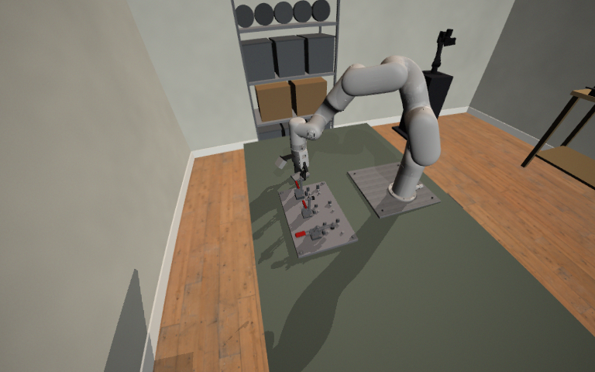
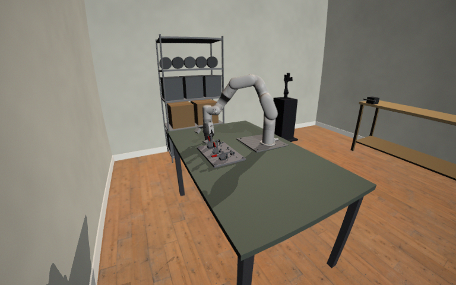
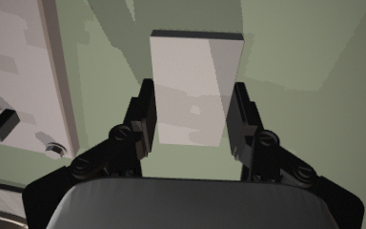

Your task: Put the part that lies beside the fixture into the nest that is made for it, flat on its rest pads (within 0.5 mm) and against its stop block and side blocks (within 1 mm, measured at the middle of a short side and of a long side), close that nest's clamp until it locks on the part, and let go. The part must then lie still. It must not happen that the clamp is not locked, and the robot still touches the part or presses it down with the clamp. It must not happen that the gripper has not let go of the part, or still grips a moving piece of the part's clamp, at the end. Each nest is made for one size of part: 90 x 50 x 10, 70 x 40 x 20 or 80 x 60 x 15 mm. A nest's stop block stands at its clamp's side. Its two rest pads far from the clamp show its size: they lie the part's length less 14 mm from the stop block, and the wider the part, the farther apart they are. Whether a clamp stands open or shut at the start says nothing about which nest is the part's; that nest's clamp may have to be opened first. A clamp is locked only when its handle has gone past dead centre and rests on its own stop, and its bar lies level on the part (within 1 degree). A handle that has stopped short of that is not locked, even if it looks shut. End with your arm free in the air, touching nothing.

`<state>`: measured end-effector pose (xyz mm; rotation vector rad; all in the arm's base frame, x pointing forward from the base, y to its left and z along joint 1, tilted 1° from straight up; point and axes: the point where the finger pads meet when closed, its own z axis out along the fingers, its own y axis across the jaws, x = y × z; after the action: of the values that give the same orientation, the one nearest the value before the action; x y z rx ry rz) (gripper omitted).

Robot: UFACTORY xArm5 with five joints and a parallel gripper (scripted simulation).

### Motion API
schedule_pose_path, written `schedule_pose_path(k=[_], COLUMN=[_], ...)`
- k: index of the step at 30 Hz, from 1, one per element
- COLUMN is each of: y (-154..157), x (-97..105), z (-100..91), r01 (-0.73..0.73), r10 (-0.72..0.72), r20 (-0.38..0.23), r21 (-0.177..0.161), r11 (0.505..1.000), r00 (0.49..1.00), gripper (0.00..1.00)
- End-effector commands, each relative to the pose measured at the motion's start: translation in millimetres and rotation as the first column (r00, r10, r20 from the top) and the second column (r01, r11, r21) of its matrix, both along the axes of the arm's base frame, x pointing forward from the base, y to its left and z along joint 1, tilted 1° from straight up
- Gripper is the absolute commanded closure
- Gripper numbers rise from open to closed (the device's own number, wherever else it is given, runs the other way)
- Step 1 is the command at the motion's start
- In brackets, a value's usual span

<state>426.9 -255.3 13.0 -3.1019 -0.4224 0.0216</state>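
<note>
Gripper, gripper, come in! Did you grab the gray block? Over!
Gripper shut on the gray block, fingers on its long sides. Block beside the fixture plate, no nest yet. Nothing seen in the way.

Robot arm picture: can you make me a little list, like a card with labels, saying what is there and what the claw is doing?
arm: pale grey arm bolted to a base plate on the green table
claw: gripper shut on the part, one finger on each long side
part: pale flat block, beside the fixture
fixture: grey plate with three clamps
clamp handles: red; two stand up, one lies flat
nests: all without a part
</note>
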Motion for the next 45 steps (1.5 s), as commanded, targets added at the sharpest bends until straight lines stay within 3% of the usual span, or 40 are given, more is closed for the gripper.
schedule_pose_path(k=[1, 6, 19, 32, 45], y=[-1.0, -0.9, -0.3, 0.2, 0.3], x=[2.0, 2.1, 3.2, 4.0, 4.2], z=[9.9, 17.9, 67.8, 104.8, 117.7], r01=[0.000, 0.000, 0.000, 0.000, 0.000], r10=[0.000, 0.000, 0.000, 0.000, 0.000], r20=[0.005, 0.005, 0.005, 0.005, 0.005], r21=[-0.003, -0.003, -0.003, -0.003, -0.003], r11=[1.000, 1.000, 1.000, 1.000, 1.000], r00=[1.000, 1.000, 1.000, 1.000, 1.000], gripper=[1.00, 1.00, 1.00, 1.00, 1.00])
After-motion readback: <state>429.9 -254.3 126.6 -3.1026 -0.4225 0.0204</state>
